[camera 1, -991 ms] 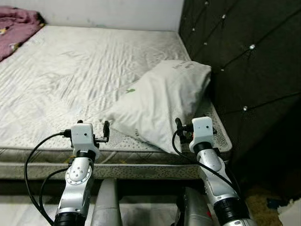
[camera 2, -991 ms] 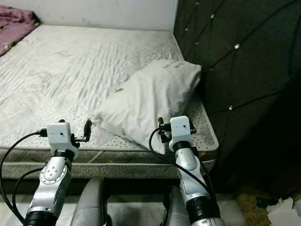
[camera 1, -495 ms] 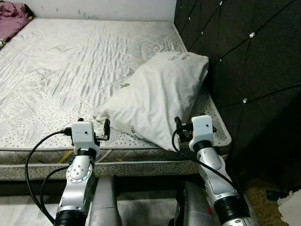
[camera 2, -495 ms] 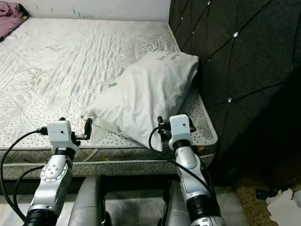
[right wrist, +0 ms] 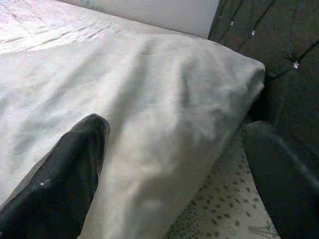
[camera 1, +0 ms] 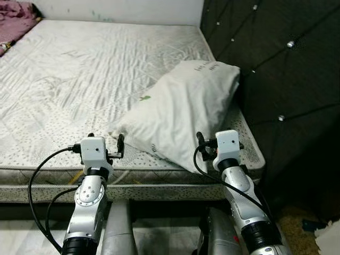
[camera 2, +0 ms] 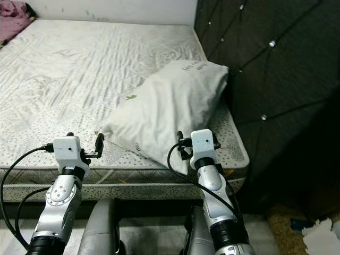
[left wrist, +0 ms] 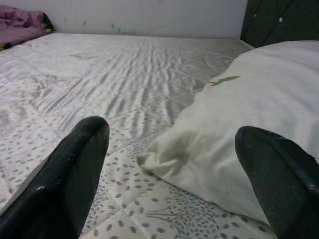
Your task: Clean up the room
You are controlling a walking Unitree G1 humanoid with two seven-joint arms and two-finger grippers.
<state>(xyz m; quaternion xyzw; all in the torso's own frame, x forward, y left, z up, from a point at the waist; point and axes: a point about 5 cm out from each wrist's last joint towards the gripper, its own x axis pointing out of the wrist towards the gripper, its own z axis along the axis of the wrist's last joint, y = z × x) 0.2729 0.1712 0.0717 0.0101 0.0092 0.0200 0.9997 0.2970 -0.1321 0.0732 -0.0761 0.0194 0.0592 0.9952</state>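
Bed: a bare quilted mattress, pale grey-white, with a speckled leaf-like print along its near border and side edge. It abuts a dark tufted headboard on the robot's right and a light wall at the far end. A white pillow lies directly on the mattress near the right-hand corner, set diagonally, its far end against the headboard and its near corner close to the mattress edge; small printed marks show on its cover. A crumpled purple-pink cloth lies at the far left corner of the bed.
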